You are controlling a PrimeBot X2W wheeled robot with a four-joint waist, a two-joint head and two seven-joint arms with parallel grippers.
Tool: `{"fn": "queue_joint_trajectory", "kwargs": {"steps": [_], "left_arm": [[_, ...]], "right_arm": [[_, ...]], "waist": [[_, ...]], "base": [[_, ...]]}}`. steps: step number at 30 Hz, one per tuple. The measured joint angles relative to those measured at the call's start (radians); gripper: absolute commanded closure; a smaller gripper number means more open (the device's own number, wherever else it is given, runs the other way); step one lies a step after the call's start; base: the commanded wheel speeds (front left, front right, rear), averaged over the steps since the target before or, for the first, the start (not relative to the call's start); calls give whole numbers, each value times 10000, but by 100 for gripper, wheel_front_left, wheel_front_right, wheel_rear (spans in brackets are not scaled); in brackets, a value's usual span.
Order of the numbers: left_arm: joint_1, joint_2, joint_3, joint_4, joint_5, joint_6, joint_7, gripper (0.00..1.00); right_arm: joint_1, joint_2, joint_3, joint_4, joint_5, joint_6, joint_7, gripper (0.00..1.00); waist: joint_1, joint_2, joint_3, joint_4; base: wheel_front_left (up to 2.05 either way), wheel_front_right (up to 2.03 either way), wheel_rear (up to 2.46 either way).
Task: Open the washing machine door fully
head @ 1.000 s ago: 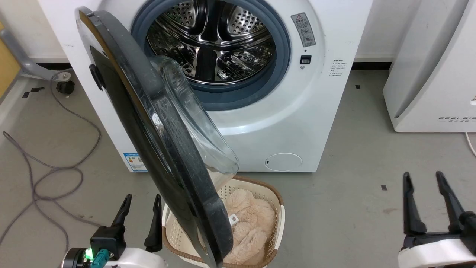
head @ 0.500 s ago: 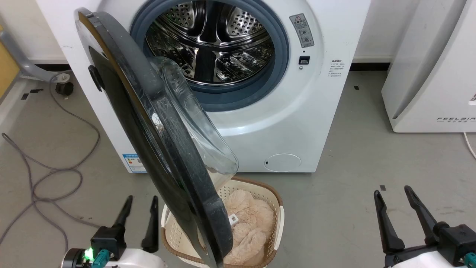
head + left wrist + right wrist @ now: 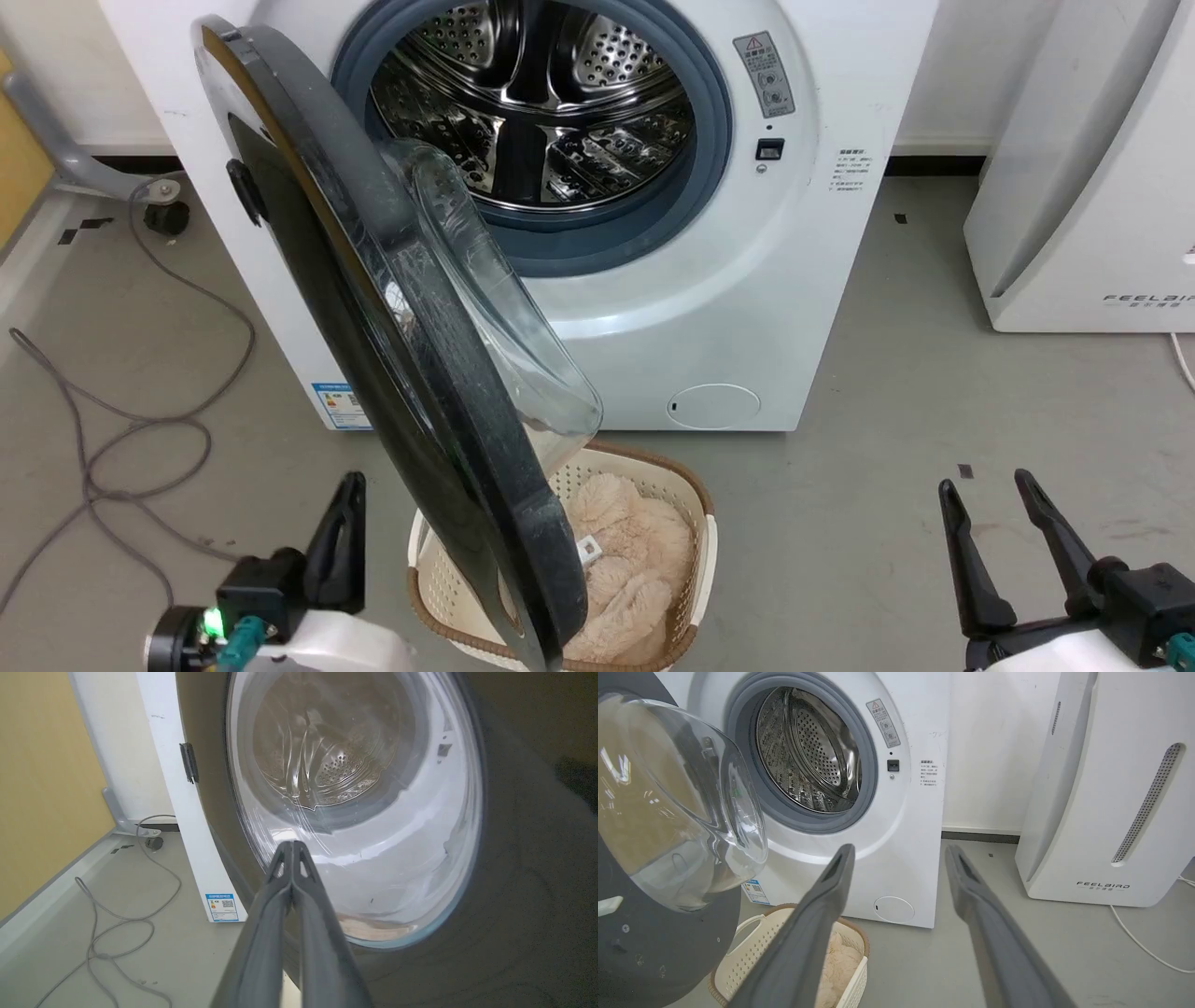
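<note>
You saw the washing machine door (image 3: pixel 327 280) roughly half open, hinged at nine o'clock of the washing machine (image 3: pixel 709 308). Your left gripper (image 3: pixel 351 485) was at seven o'clock facing the door's outer face, jaws clenched on nothing. Your right gripper (image 3: pixel 985 483) was at five o'clock, jaws released. The next move probably called for drawing the free edge toward nine o'clock. Contact with the glass was unclear, and the door's bottom was cut off.

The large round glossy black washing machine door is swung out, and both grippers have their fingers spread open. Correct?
Not quite. The left gripper is shut, fingers pressed together, as the left wrist view shows. The right gripper is open, and the washing machine door is swung out.
</note>
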State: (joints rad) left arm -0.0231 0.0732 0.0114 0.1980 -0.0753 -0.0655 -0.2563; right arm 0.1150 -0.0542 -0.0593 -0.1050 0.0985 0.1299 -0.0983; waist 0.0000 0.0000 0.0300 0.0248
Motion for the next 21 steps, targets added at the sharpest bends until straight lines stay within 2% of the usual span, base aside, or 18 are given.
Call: {"fn": "queue_joint_trajectory", "kwargs": {"steps": [5,12,18,21], "left_arm": [[-214,136,222,-1154,31,211,0,100],[-458,297,408,-3762,232,633,0,100],[-858,288,-6,-6282,385,621,-2,100],[-1067,276,-353,-7363,380,439,-4,100]], "right_arm": [[-2,0,-46,79,0,0,6,0],[-4,0,-90,155,0,0,-2,0],[-8,2,-117,236,2,0,-6,0],[-10,2,-119,265,2,0,-6,0]], "waist": [[1,0,21,45],[1,0,56,70],[1,0,93,47],[1,0,115,30]], "base": [[0,0,0],[0,0,0],[0,0,0],[0,0,0]]}}
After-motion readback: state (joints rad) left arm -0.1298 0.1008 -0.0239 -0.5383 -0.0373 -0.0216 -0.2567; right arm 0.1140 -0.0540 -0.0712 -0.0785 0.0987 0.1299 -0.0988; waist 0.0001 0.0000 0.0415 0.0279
